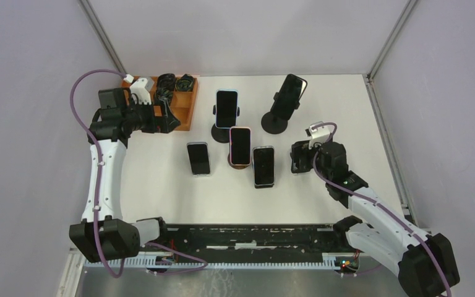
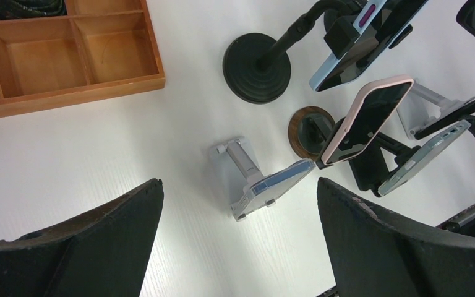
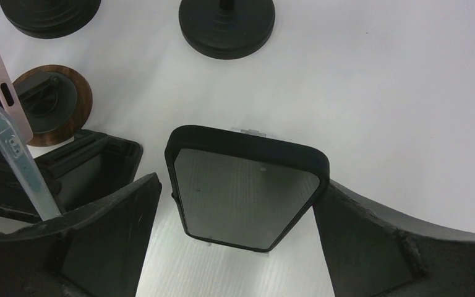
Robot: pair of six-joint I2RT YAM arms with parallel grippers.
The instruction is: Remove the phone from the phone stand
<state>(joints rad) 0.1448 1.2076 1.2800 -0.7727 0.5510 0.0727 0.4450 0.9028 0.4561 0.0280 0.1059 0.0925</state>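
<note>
A black-cased phone (image 3: 247,185) leans, screen up, on a clear phone stand (image 3: 248,131) in the right wrist view. My right gripper (image 3: 242,182) is open and straddles it. Its left finger (image 3: 108,235) stands apart from the phone; its right finger (image 3: 371,241) is close against the phone's edge, and contact cannot be told. From above, this gripper (image 1: 300,158) hides most of that phone. My left gripper (image 1: 168,121) hovers open by the wooden tray (image 1: 184,105), holding nothing. In its wrist view, the left gripper (image 2: 239,184) looks down on a clear-cased phone (image 2: 278,185) on a white stand.
Several other phones sit on stands mid-table: a blue-cased one (image 1: 226,108), a pink one (image 1: 240,145), two dark-screened ones (image 1: 198,158) (image 1: 263,166), and a black one on a tall stand (image 1: 292,91). The tray holds coiled cables (image 1: 167,83). A black rail (image 1: 247,238) runs along the near edge.
</note>
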